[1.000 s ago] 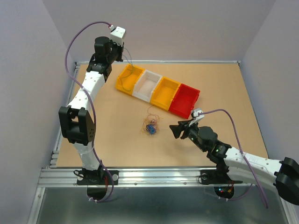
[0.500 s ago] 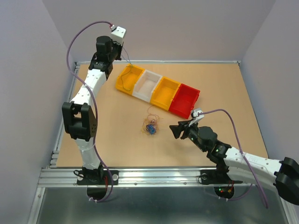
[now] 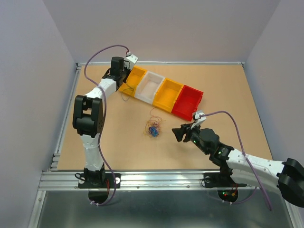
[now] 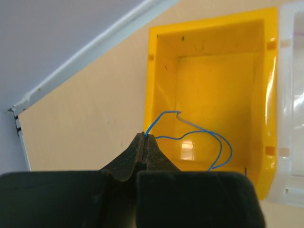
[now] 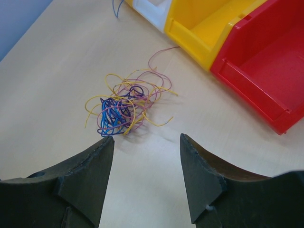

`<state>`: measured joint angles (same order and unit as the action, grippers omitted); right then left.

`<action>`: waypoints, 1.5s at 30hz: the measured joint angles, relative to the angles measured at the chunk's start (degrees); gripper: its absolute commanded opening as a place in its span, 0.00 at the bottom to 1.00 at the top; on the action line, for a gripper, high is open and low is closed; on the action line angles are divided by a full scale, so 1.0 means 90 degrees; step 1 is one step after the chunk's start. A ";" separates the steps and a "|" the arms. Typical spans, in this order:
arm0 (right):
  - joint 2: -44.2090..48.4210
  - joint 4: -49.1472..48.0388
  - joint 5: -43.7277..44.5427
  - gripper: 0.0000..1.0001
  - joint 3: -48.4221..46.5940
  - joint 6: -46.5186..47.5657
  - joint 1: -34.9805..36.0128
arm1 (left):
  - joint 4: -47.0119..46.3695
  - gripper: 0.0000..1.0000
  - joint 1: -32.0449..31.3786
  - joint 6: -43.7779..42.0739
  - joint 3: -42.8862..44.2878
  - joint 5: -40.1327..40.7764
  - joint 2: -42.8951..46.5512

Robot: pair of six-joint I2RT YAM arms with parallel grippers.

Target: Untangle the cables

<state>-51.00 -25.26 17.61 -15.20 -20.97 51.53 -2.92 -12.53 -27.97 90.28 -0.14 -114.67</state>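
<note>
Left end effector (image 4: 145, 137) lower, with cable (image 4: 204, 132)

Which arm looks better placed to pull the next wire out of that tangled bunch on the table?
Right. The right pincer is open and empty, facing the bunch close by; the left pincer is shut on a blue wire over the end yellow bin, farther away.

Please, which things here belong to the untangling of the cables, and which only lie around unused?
In the job: tangle of thin wires; blue wire pinched in left gripper; end yellow bin below it; open right gripper facing the tangle.
Unused now: white bin; second yellow bin; red bin; all look empty.
</note>
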 measured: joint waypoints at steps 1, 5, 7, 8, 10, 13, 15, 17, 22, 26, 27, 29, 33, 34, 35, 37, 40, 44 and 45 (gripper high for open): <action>-0.0005 0.0002 0.0000 0.63 0.0000 -0.0002 0.0000 | 0.0017 0.00 -0.0002 -0.0027 -0.0019 0.0017 -0.0053; -0.0078 0.0002 -0.0005 0.63 -0.0002 -0.0029 0.0000 | 0.0012 0.00 -0.0019 -0.0160 -0.0029 0.0109 -0.0413; -0.0219 0.0002 -0.0007 0.63 -0.0005 -0.0034 0.0002 | 0.0019 0.00 -0.0024 -0.0163 -0.0002 0.0104 -0.0551; -0.0301 0.0017 -0.0010 0.63 -0.0005 -0.0039 0.0000 | 0.0068 0.00 -0.0024 -0.0160 0.0075 0.0097 -0.0627; -0.0495 0.0017 -0.0036 0.64 -0.0007 -0.0051 0.0002 | 0.0092 0.00 -0.0027 -0.0158 0.0233 0.0039 -0.0753; -0.0685 0.0056 -0.0085 0.64 -0.0007 -0.0078 0.0000 | 0.0291 0.00 -0.0046 -0.0158 0.0588 -0.0194 -0.0811; -0.0716 0.0070 -0.0102 0.64 -0.0007 -0.0100 0.0002 | 0.0471 0.12 -0.0078 -0.0175 0.0952 -0.0313 -0.0843; -0.0709 0.0066 -0.0102 0.64 -0.0007 -0.0119 0.0000 | 0.0607 0.33 -0.0141 -0.0177 0.1256 -0.0321 -0.0882; -0.0709 0.0068 -0.0112 0.68 -0.0007 -0.0146 0.0002 | 0.0636 0.52 -0.0199 -0.0158 0.1304 -0.0444 -0.0850; -0.0721 0.0070 -0.0151 0.68 -0.0010 -0.0148 0.0000 | 0.0797 0.63 -0.0134 -0.0185 0.0597 -0.0551 -0.0396; -0.0726 0.0070 -0.0158 0.68 -0.0010 -0.0148 0.0000 | 0.0869 0.65 -0.0134 -0.0189 0.0440 -0.0578 -0.0233; -0.0743 0.0070 -0.0175 0.69 -0.0017 -0.0148 0.0002 | 0.1049 0.68 -0.0102 -0.0204 0.0214 -0.0631 0.0100; -0.0780 0.0078 -0.0197 0.73 -0.0044 -0.0148 0.0000 | 0.0947 0.72 -0.0078 -0.0262 -0.0517 -0.0697 0.0940; -0.0789 0.0078 -0.0199 0.75 -0.0044 -0.0151 0.0000 | 0.0903 0.75 -0.0078 -0.0291 -0.0862 -0.0731 0.1207; -0.0801 0.0085 -0.0202 0.76 -0.0044 -0.0148 0.0000 | 0.0833 0.77 -0.0078 -0.0308 -0.1217 -0.0772 0.1498; -0.0816 0.0090 -0.0214 0.81 -0.0046 -0.0151 0.0000 | 0.0811 0.80 -0.0078 -0.0325 -0.1770 -0.0867 0.1889; -0.0889 0.0095 -0.0245 0.84 -0.0092 -0.0146 0.0000 | 0.0784 0.80 -0.0078 -0.0335 -0.2169 -0.1010 0.1950; -0.0991 0.0090 -0.0311 0.84 -0.0165 -0.0146 0.0000 | 0.0719 0.69 -0.0078 -0.0335 -0.2458 -0.1175 0.1700; -0.1003 0.0092 -0.0323 0.84 -0.0168 -0.0146 0.0000 | 0.0719 0.68 -0.0078 -0.0330 -0.2472 -0.1202 0.1656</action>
<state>-60.03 -24.43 14.70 -16.71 -22.28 51.53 3.55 -13.23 -30.94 68.03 -10.96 -99.77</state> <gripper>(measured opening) 0.841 0.737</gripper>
